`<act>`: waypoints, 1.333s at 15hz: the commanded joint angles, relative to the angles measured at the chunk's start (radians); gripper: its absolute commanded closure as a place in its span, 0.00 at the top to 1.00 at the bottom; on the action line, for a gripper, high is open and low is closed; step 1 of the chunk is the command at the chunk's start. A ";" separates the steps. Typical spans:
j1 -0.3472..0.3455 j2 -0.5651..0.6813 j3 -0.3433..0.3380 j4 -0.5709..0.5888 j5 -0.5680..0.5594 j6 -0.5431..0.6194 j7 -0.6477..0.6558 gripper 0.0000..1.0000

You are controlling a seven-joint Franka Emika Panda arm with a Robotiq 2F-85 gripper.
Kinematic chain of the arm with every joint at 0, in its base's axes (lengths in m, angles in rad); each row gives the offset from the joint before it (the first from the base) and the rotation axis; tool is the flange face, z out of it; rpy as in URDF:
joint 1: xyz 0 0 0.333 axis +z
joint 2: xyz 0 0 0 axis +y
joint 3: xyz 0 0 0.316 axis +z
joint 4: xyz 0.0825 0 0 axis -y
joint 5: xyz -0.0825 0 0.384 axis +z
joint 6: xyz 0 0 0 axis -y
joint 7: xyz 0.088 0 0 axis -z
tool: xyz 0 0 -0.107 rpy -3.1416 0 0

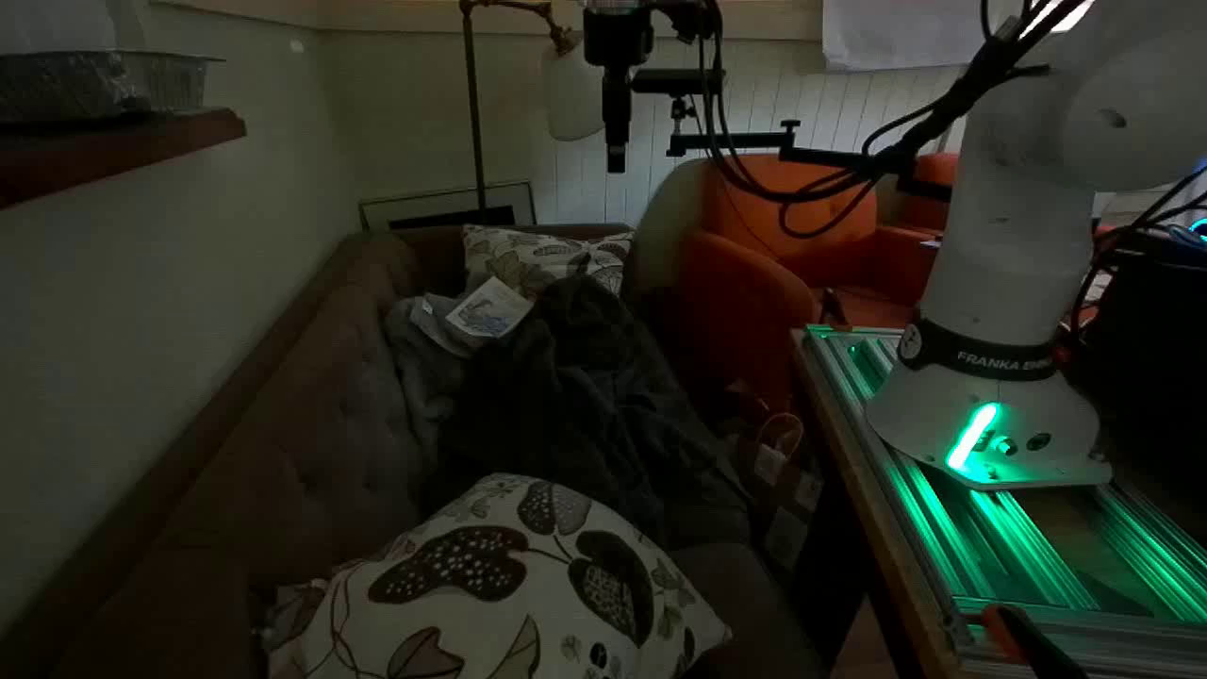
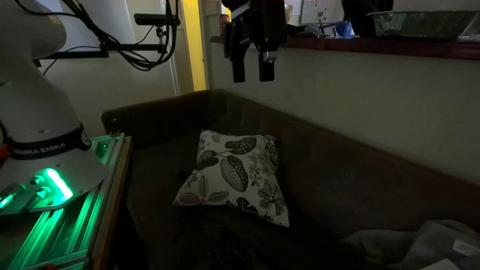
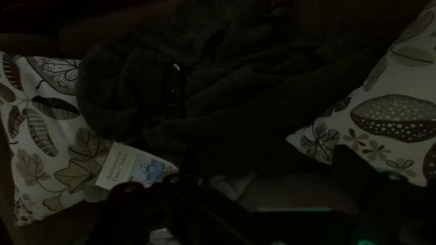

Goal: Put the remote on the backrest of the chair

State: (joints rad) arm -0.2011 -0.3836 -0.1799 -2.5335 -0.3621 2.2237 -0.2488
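Observation:
The remote (image 3: 174,92) is slim and black with rows of small buttons. In the wrist view it lies on the dark blanket (image 3: 245,88), left of centre. I cannot make it out in the exterior views. The chair is a wide brown-tan sofa; its padded backrest (image 1: 311,443) runs along the wall and also shows in an exterior view (image 2: 337,165). My gripper (image 2: 252,77) hangs high above the sofa, fingers apart with nothing between them. It shows side-on in an exterior view (image 1: 616,156) and with spread fingers in the wrist view (image 3: 267,153).
Patterned cushions (image 1: 528,575) (image 2: 236,172) lie at both ends of the seat. A fairy-tale book (image 3: 133,166) lies near the blanket. A shelf (image 2: 356,45) with a foil tray (image 2: 423,24) juts from the wall. A floor lamp (image 1: 476,113) and an orange armchair (image 1: 754,255) stand behind.

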 commanded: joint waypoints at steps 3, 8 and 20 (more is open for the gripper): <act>0.003 0.000 -0.002 0.001 0.000 -0.002 0.001 1.00; 0.021 0.099 -0.054 0.056 0.082 0.053 -0.064 1.00; -0.058 0.751 -0.061 0.457 0.358 0.185 -0.423 1.00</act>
State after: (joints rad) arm -0.2041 0.2185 -0.2831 -2.1978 -0.0149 2.4112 -0.6503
